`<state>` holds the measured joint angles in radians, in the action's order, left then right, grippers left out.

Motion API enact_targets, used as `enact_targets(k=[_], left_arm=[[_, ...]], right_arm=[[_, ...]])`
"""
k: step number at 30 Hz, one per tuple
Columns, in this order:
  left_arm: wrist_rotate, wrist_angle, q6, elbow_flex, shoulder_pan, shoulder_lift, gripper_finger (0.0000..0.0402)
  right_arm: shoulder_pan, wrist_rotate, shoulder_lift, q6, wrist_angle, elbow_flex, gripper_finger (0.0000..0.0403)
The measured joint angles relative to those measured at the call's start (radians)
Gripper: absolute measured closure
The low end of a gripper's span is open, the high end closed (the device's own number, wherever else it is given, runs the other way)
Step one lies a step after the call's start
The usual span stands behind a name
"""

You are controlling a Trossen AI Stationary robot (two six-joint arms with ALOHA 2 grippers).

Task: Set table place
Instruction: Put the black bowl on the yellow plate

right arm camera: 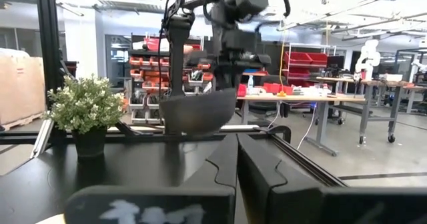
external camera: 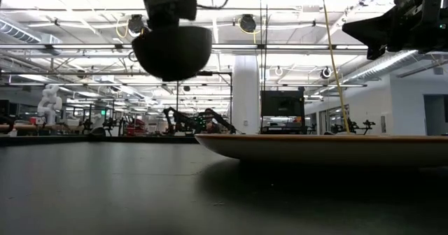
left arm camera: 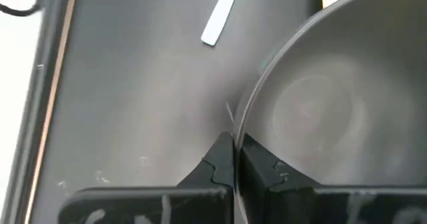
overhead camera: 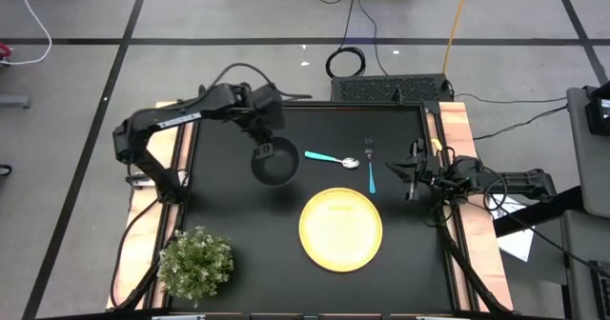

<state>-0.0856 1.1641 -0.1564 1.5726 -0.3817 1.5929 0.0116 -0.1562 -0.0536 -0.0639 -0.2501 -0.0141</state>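
Your left tool (overhead camera: pixel 264 149) is clamped on the rim of the black bowl (overhead camera: pixel 274 162), holding it clear above the desk (overhead camera: pixel 238 225), with bare black top beneath it and out to the potted plant (overhead camera: pixel 195 263) near the desk's corner. The bowl is round, dark and upright; the yellow plate (overhead camera: pixel 340 229) lies flat well beside it, and the teal-handled spoon (overhead camera: pixel 332 158) and fork (overhead camera: pixel 370 168) lie between the tools. Your right tool (overhead camera: pixel 412 174) hangs closed and empty by the desk's wooden edge, just beside the fork.

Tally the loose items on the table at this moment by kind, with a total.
Plates: 1, yellow plate
Bowls: 1, black bowl, held off the table by the left gripper
Forks: 1, fork
Spoons: 1, spoon
Potted plants: 1, potted plant
Total: 5
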Motion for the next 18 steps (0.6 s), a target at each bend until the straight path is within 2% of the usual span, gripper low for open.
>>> enact_targets(k=[6, 18], left_arm=[[0.006, 0.016, 0.008, 0.000, 0.003, -0.060, 0.0397], [-0.014, 0.011, -0.048, -0.009, 0.001, -0.096, 0.0397]], right_arm=[[0.000, 0.000, -0.003, 0.000, -0.014, 0.000, 0.0403], [0.000, 0.000, -0.003, 0.000, -0.014, 0.000, 0.0403]])
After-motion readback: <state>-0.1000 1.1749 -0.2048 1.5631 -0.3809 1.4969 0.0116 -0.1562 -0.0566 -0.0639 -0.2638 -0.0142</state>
